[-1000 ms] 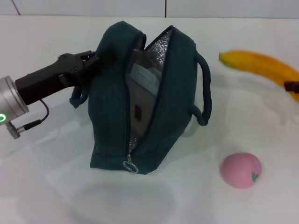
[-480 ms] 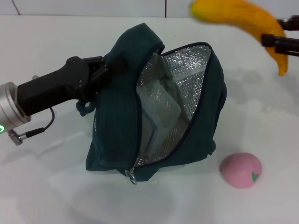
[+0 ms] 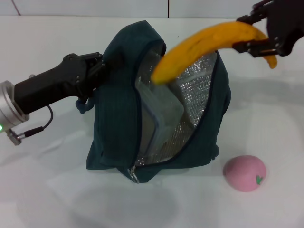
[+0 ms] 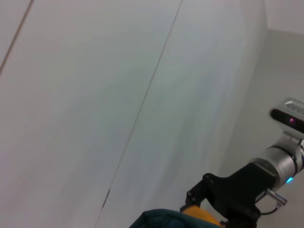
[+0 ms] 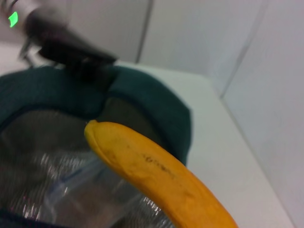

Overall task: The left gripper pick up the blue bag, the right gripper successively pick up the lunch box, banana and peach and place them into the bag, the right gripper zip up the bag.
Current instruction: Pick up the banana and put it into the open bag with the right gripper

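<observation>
The blue bag (image 3: 116,128) stands open on the white table, its silver lining showing. My left gripper (image 3: 96,69) is shut on the bag's top edge at the left side. Inside the bag, the clear lunch box (image 3: 161,111) stands on edge. My right gripper (image 3: 248,34) at the upper right is shut on the banana (image 3: 204,47), whose free tip hangs over the bag's opening. In the right wrist view the banana (image 5: 156,173) crosses above the bag (image 5: 147,99) and its lining. The pink peach (image 3: 244,173) lies on the table to the right of the bag.
The zipper's ring pull (image 3: 133,176) hangs at the bag's near bottom end. A wall with tile seams (image 3: 168,7) runs behind the table. The left wrist view shows the wall and the right arm's gripper (image 4: 223,192) farther off.
My right gripper has carried the banana up and to the left, so its tip now sits over the bag's opening. The left gripper still holds the bag, which shifted slightly.
</observation>
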Robot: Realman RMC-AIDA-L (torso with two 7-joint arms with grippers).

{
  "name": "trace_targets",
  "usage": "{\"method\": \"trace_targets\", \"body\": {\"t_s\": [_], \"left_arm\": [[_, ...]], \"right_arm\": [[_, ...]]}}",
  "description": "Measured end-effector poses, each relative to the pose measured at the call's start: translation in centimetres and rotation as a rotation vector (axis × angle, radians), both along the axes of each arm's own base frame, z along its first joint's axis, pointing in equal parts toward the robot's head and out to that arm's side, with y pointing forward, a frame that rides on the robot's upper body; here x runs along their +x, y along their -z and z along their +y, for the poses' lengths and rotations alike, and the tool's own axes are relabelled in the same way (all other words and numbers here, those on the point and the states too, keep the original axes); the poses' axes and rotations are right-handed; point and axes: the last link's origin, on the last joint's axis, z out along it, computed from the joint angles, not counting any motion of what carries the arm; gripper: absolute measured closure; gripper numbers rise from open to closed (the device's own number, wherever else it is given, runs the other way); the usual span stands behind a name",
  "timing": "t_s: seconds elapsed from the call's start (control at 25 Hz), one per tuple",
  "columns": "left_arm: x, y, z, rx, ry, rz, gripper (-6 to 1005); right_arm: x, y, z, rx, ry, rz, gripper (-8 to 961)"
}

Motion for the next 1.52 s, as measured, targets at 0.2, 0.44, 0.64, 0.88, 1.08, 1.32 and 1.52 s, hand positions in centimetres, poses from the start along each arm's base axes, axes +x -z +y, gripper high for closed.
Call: {"method": "trace_targets", "body": {"t_s": [0.2,0.44,0.64,0.88,1.08,1.32,1.52], "left_arm": [[0.1,0.0,0.1,0.002,-0.001,-0.005,960],[0.2,-0.1,0.3,0.008,0.000,-0.009,960],[0.1,-0.4,0.4,0.024,-0.008,-0.016,960],[0.2,-0.5,0.6,0.026,-0.007,-0.017,959],[0.2,-0.4,0.5,0.023,-0.008,-0.015,959],[-0.2,-0.4,0.3,0.015,-0.022,-0.015,959],[-0.3,-0.4,0.2,0.012,-0.030,-0.018,959]], "right_arm": [[-3.4,1.9,0.8,-0.007,-0.081,-0.185,503],[-6.8,3.8,1.2,-0.043,-0.153,-0.254,503],[-8.5,6.6,0.8,-0.101,-0.178,-0.294,503],[-9.4,8.4,0.6,-0.147,-0.158,-0.308,503],[-10.4,8.9,0.0,-0.168,-0.171,-0.284,503],[-10.6,7.9,0.2,-0.164,-0.148,-0.213,465],[-9.1,6.5,0.4,-0.093,-0.112,-0.139,328]]}}
